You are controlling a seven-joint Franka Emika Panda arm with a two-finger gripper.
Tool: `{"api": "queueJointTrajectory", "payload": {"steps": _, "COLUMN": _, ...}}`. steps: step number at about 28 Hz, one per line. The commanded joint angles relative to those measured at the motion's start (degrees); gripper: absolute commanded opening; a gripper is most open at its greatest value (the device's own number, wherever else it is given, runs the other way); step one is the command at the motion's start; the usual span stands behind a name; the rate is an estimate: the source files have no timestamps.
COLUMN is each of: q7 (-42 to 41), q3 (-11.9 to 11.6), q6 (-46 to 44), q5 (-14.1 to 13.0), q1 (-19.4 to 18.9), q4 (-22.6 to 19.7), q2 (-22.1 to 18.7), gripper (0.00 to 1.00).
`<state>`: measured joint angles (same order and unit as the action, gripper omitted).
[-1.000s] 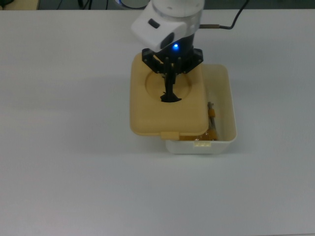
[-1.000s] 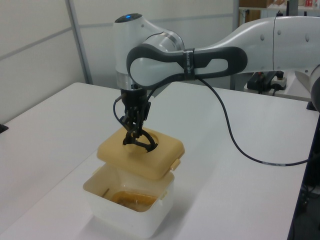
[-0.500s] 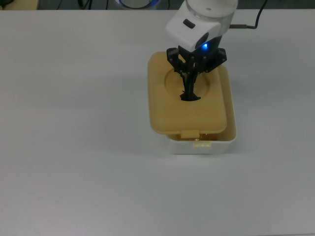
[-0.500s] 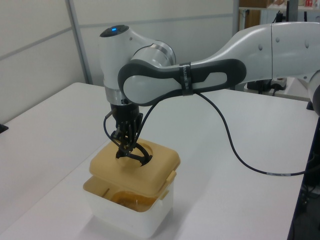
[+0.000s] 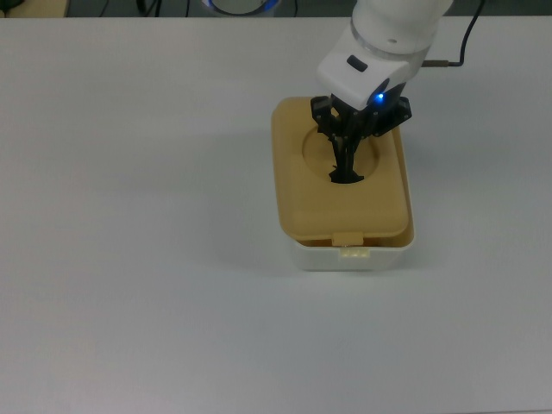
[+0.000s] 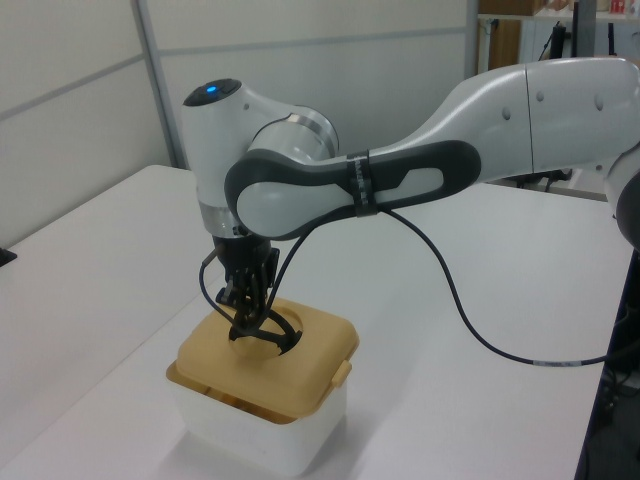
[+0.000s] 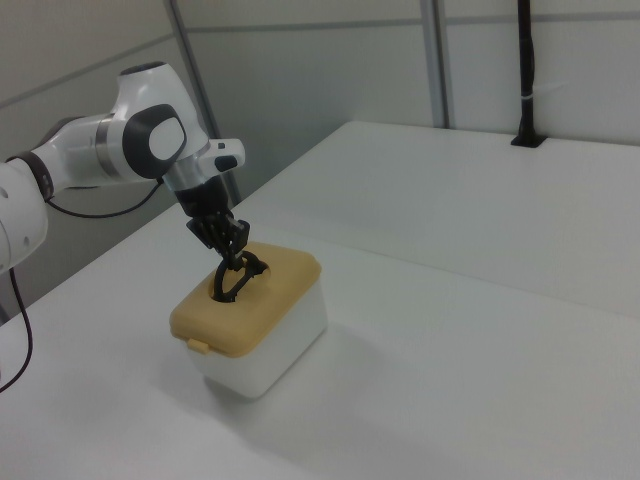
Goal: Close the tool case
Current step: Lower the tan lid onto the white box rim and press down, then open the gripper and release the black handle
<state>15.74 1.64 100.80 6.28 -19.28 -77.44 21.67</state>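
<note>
The tool case's white tub (image 5: 355,259) stands on the table. Its tan lid (image 5: 309,200) lies over the tub and covers the whole opening, with a thin strip of white rim showing at the top view's lower right. A latch tab (image 5: 348,239) hangs over the near side of the tub. My gripper (image 5: 344,166) reaches straight down into the lid's round recess and is shut on the black handle (image 5: 347,178). In the left view the gripper (image 6: 243,318) holds the handle (image 6: 281,336) above the lid (image 6: 228,368) and tub (image 6: 258,442). The right view shows the gripper (image 7: 231,266), lid (image 7: 282,274) and tub (image 7: 272,350). What is inside the tub is hidden.
The white table (image 5: 129,224) spreads out on all sides of the case. A black cable (image 6: 470,310) trails from my arm down to the table. A black post (image 7: 525,75) stands at the far table edge in the right view.
The gripper carried the lid toward the top view's right and lowered it. The lid went from half off the tub to lying over its whole opening.
</note>
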Motion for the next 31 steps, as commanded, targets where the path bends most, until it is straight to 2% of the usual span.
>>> {"api": "queueJointTrajectory", "payload": {"steps": 1, "q7": 1.8, "q3": -0.1, "q6": -0.6, "q5": 1.6, "q1": -0.9, "q4": 0.2, "q2": 0.4, "gripper": 0.0}}
{"api": "queueJointTrajectory", "payload": {"steps": 12, "q7": 5.1, "q3": -0.1, "q6": 0.6, "q5": 1.6, "q1": -1.5, "q4": 0.3, "q2": 1.7, "gripper": 0.0}}
{"api": "queueJointTrajectory", "payload": {"steps": 13, "q7": 5.3, "q3": -0.1, "q6": 0.7, "q5": 1.6, "q1": -1.6, "q4": 0.3, "q2": 1.8, "gripper": 0.03}}
{"api": "queueJointTrajectory", "payload": {"steps": 14, "q7": 5.5, "q3": -0.1, "q6": 0.8, "q5": 1.6, "q1": -1.6, "q4": 0.3, "q2": 1.8, "gripper": 0.12}}
{"api": "queueJointTrajectory", "payload": {"steps": 15, "q7": 5.5, "q3": -0.1, "q6": 0.8, "q5": 1.6, "q1": -1.6, "q4": 0.3, "q2": 1.8, "gripper": 0.26}}
{"api": "queueJointTrajectory", "payload": {"steps": 16, "q7": 5.6, "q3": -0.1, "q6": 0.7, "q5": 1.6, "q1": -1.6, "q4": 0.3, "q2": 1.8, "gripper": 0.59}}
{"api": "queueJointTrajectory", "payload": {"steps": 17, "q7": 5.8, "q3": -0.1, "q6": 0.7, "q5": 1.5, "q1": -1.6, "q4": 0.3, "q2": 1.8, "gripper": 0.88}}
{"api": "queueJointTrajectory", "payload": {"steps": 18, "q7": 6.0, "q3": -0.1, "q6": 0.6, "q5": 1.6, "q1": -1.6, "q4": 0.3, "q2": 1.8, "gripper": 1.0}}
{"api": "queueJointTrajectory", "payload": {"steps": 26, "q7": 6.3, "q3": -0.2, "q6": 0.2, "q5": 1.6, "q1": -1.6, "q4": 0.3, "q2": 1.5, "gripper": 1.0}}
{"api": "queueJointTrajectory", "payload": {"steps": 31, "q7": 5.8, "q3": -0.3, "q6": -0.2, "q5": 1.6, "q1": -1.5, "q4": 0.2, "q2": 0.0, "gripper": 1.0}}
